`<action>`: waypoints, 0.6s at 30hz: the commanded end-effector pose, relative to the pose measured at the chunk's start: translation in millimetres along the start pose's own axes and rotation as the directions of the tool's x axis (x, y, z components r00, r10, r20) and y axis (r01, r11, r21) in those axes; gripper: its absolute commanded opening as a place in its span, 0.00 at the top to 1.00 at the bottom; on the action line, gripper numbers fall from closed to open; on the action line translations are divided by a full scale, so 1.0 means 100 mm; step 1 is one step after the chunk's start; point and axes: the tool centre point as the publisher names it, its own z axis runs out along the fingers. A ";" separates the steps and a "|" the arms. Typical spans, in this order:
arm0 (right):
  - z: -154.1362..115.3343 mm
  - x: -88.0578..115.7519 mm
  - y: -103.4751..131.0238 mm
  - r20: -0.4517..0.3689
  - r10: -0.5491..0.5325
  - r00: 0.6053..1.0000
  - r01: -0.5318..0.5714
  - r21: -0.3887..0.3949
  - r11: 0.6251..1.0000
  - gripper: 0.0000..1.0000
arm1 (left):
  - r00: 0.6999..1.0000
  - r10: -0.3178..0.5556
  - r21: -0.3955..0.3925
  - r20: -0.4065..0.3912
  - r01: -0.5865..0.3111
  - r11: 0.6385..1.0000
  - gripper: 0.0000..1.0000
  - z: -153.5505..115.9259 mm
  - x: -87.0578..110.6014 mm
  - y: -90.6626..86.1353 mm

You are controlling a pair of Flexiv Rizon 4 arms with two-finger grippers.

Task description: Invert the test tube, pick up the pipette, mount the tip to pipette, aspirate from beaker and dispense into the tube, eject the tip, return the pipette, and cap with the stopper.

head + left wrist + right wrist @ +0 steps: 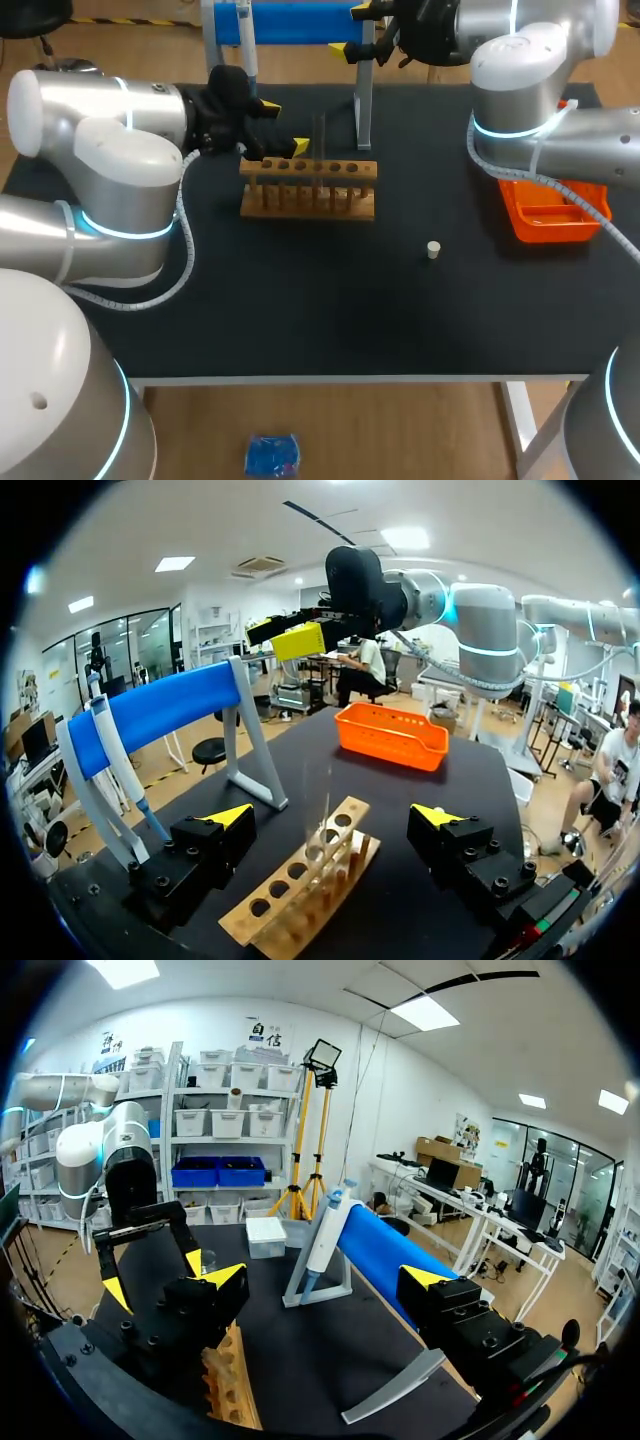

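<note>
The test tube [318,785] stands upright in the wooden rack [300,880] near the tabletop's rear edge, between the left gripper's [332,817] spread fingers and touching neither. The right gripper [325,1278], its fingers also spread, faces the pipette [324,1235].

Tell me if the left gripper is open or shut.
Open. The left gripper holds its yellow-tipped fingers wide apart, either side of the clear glass test tube in the wooden rack, not touching it.
</note>
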 end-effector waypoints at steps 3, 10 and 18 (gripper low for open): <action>-0.01 -0.01 0.00 -0.004 0.000 1.000 0.000 0.003 1.000 0.00 | 1.000 -0.001 0.000 0.000 0.001 1.000 0.00 0.00 0.00 0.00; -0.40 0.13 -0.17 0.002 -0.038 0.999 0.038 0.047 0.998 0.00 | 1.000 -0.001 0.000 0.000 0.001 1.000 0.00 0.00 0.00 0.00; -1.48 0.41 -0.53 0.005 -0.018 1.000 0.018 0.046 0.999 0.00 | 1.000 -0.001 0.000 0.000 0.001 1.000 0.00 0.00 0.00 0.00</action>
